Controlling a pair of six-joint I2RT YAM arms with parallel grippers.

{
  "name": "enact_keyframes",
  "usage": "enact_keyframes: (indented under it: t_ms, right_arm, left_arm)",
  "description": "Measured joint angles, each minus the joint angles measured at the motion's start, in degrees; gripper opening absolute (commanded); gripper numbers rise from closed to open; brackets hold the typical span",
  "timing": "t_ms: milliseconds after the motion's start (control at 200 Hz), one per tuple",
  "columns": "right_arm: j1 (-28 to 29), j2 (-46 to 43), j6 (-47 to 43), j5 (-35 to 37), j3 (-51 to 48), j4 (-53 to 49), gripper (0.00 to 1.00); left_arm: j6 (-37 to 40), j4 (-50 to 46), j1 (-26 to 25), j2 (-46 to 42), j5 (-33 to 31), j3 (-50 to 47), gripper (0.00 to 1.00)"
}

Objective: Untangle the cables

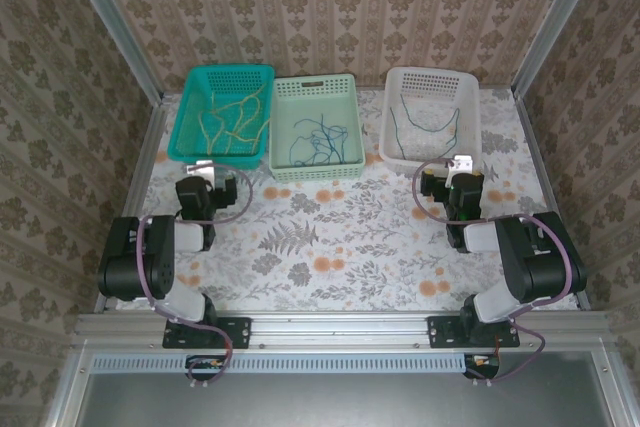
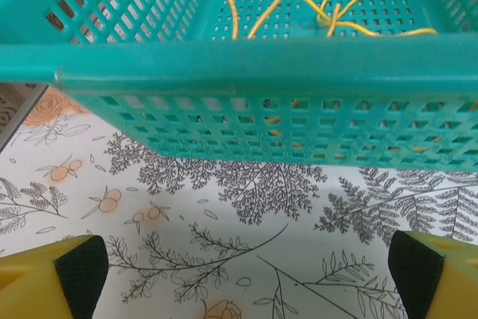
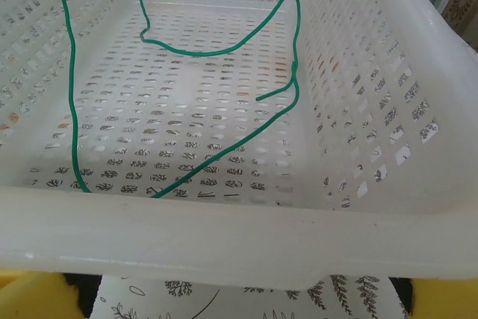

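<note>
Left wrist view, yellow cables [image 2: 328, 7] partly behind teal basket [image 2: 224, 65] wall, left claw [image 2: 250, 278] and right claw [image 3: 239, 300] open

- Overhead cam looks evenly lit to me: soft light from above, so the tabletop [image 1: 340, 247] only gets faint, fuzzy shade beside the arms [image 1: 150, 257].
- That view is kinda low on detail though. The cables [image 1: 318, 139] just read as thin scribbles.
- Left wrist: the tabletop's fern print is sharp, but the teal basket [image 2: 246, 72] rim up close goes a bit soft. The left tool [image 2: 246, 282] has its yellow fingers [image 2: 26, 289] blurry in the bottom corners.
- Right wrist: the near rim of the white basket [image 3: 224, 237] is bright, almost washed out and soft, while the green cable [image 3: 73, 95] stays crisp against it.
</note>
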Motion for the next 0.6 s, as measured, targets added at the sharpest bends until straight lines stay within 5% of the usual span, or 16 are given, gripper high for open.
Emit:
enact_keyframes:
  t_ms: [595]
  right_arm:
    - [-0.1, 0.0, 0.0, 0.0, 0.0, 0.0, 1.00]
  left_arm:
    - [0.1, 1.0, 0.0, 0.0, 0.4, 0.3, 1.00]
